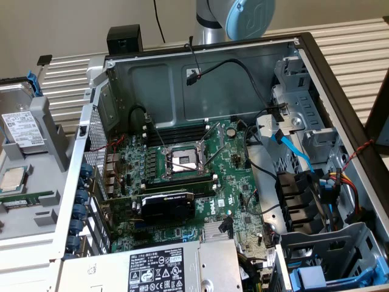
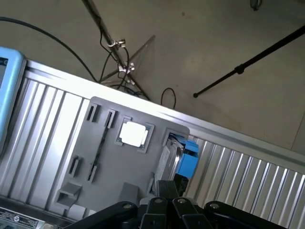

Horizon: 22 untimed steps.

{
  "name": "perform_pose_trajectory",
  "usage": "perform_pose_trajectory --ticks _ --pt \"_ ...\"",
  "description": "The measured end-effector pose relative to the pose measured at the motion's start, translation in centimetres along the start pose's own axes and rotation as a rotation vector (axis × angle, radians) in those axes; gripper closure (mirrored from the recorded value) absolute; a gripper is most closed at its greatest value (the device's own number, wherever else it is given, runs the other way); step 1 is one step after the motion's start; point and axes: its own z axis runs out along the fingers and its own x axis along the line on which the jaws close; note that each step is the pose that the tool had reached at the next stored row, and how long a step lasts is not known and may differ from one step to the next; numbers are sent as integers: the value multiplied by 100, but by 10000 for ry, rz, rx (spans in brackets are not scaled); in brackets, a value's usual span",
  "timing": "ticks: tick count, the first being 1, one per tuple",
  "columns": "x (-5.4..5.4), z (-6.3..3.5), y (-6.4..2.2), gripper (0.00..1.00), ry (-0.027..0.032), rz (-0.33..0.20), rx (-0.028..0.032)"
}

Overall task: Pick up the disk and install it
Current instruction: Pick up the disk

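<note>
The disk [image 1: 20, 125] sat in a slot of the grey parts holder [image 1: 51, 131] at the exterior view's left, outside the open computer case [image 1: 316, 55]. Its white label was turned toward the camera and its blue carrier frame [image 1: 34, 84] showed at the far edge. A square silver CPU chip [image 1: 13, 177] lay in a recess just nearer on the same holder, with a green memory stick [image 1: 24, 199] nearer again. The case's perforated side wall [image 1: 85, 158] stood between the holder and the case interior. Inside were the motherboard [image 1: 237, 182], an open CPU socket [image 1: 182, 161], a black graphics card [image 1: 167, 205] and the labelled power supply [image 1: 176, 267] at the near edge. On the right, black cables and a blue cable [image 1: 292, 149] crossed beside the metal drive cage [image 1: 304, 128]. The robot arm [image 1: 243, 15] rose beyond the far wall. In the wrist view the gripper [image 2: 167, 191] hung over the holder close to the disk, jaws pressed together and gripping nothing.
</note>
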Motion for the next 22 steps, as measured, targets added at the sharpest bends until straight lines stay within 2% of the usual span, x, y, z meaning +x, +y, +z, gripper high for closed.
perform_pose_trajectory --ticks 2,5,9,15,16,17,19,20,22 --pt "-1 1 0 89 0 254 20" --pt "-16 4 -4 89 7 360 57" --pt "-33 16 -10 89 2 518 66" --pt "-33 25 -10 89 -23 1217 76" --pt "-33 26 -10 83 -24 1304 77" --pt "-33 28 -10 83 -26 1400 79" --pt "-34 31 -9 70 -29 1569 81" --pt "-33 32 -9 70 -30 1662 82" --pt "-33 36 -9 58 -34 1875 86"
